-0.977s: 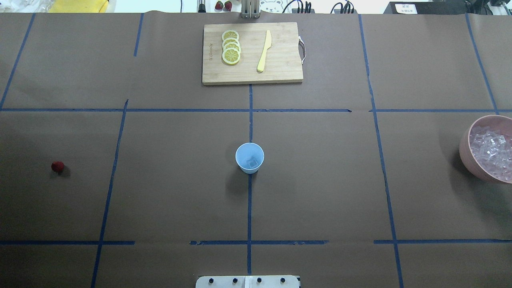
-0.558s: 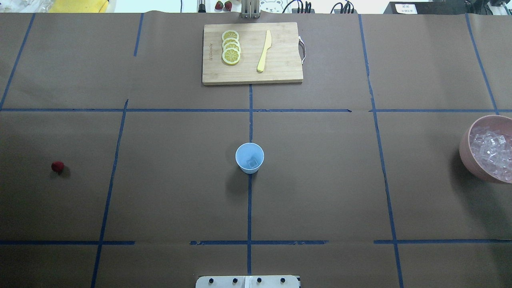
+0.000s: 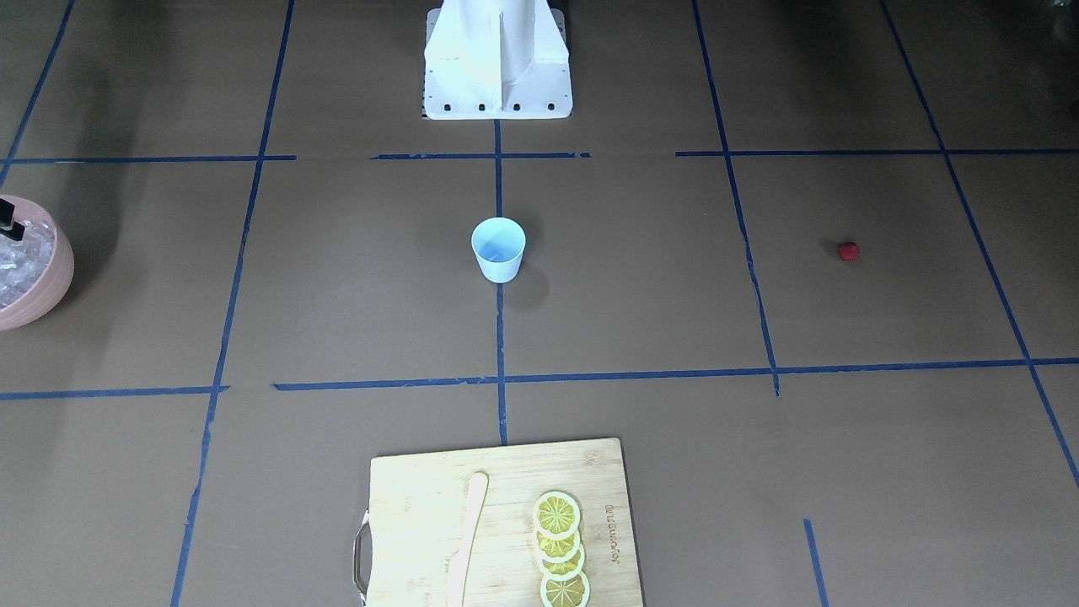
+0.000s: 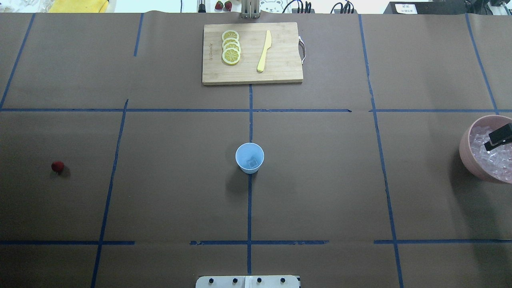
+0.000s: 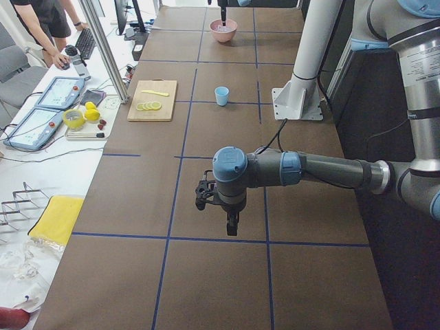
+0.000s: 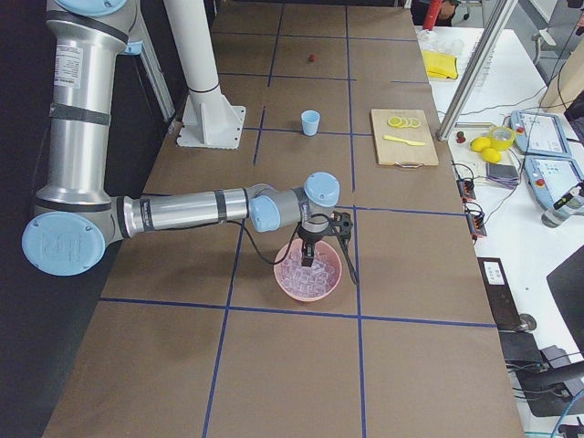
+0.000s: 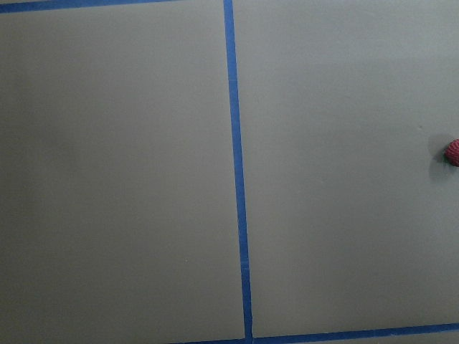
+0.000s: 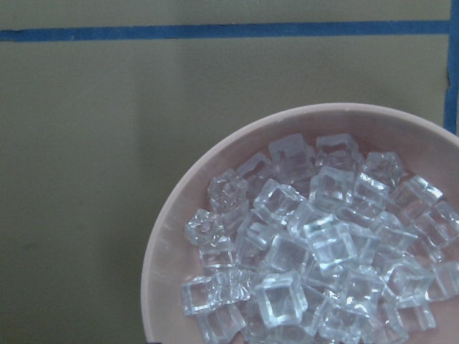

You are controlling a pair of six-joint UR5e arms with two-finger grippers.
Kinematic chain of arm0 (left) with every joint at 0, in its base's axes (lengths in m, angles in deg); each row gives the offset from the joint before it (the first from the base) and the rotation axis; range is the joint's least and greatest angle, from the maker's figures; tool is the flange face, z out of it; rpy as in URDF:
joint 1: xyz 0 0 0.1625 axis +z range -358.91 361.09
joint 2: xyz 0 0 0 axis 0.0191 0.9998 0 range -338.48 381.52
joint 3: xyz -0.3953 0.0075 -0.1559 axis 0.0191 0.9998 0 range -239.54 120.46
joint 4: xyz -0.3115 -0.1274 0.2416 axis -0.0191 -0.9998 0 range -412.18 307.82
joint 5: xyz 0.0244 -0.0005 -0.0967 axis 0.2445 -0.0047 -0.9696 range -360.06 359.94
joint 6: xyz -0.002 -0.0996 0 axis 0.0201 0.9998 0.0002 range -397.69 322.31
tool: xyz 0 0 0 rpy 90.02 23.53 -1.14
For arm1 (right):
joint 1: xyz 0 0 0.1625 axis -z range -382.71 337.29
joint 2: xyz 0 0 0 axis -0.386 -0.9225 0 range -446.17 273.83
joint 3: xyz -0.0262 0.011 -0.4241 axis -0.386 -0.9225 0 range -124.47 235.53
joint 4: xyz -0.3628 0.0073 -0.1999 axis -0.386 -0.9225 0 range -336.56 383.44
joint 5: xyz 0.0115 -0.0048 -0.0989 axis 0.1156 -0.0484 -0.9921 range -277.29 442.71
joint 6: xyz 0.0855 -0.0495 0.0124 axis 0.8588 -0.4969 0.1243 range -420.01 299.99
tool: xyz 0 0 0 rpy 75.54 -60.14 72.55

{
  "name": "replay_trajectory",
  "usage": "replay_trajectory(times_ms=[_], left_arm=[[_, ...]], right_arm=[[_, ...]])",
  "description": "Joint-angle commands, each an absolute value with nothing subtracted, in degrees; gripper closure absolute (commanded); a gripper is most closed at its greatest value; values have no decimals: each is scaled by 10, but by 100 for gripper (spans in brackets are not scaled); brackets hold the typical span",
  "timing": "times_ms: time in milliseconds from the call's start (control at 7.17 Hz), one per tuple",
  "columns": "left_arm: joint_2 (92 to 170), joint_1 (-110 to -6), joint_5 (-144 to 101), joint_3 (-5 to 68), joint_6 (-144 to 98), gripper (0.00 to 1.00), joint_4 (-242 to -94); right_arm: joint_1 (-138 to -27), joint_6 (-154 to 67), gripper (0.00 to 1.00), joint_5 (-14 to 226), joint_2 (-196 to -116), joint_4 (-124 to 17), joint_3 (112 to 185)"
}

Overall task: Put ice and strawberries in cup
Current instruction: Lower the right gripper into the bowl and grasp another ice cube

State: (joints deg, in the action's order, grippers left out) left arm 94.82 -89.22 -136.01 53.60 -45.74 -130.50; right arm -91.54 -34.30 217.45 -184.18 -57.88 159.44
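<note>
Ice [image 8: 308, 244] heaped in pink bowl [image 8: 161, 251]; right gripper [image 4: 496, 140] over it, mostly off-frame, spread unreadable; left gripper [image 5: 232, 227] over the table's left side

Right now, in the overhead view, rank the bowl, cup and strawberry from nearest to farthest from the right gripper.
1. Bowl: at the table's right edge, with the right gripper over it.
2. Cup: at the table's centre.
3. Strawberry: on the far left side.
</note>
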Motion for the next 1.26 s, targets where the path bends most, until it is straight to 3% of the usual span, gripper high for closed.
replay_trajectory(times_ms=[0,279,698,1116], left_arm=[[946,-892,-1360,536,-458,0,-1306],[946,-892,-1360,536,-458,0,-1306],[946,-892,-1360,536,-458,0,-1307],[946,-892,-1360,537,-459,0,-1307]], right_arm=[[-888,-332,9,2137,-1840,-574,1588],[-883,-331,15,2123,-1839,-574,1585],[-879,-331,32,2113,-1836,-574,1581],[-878,-332,35,2099,-1836,-574,1580]])
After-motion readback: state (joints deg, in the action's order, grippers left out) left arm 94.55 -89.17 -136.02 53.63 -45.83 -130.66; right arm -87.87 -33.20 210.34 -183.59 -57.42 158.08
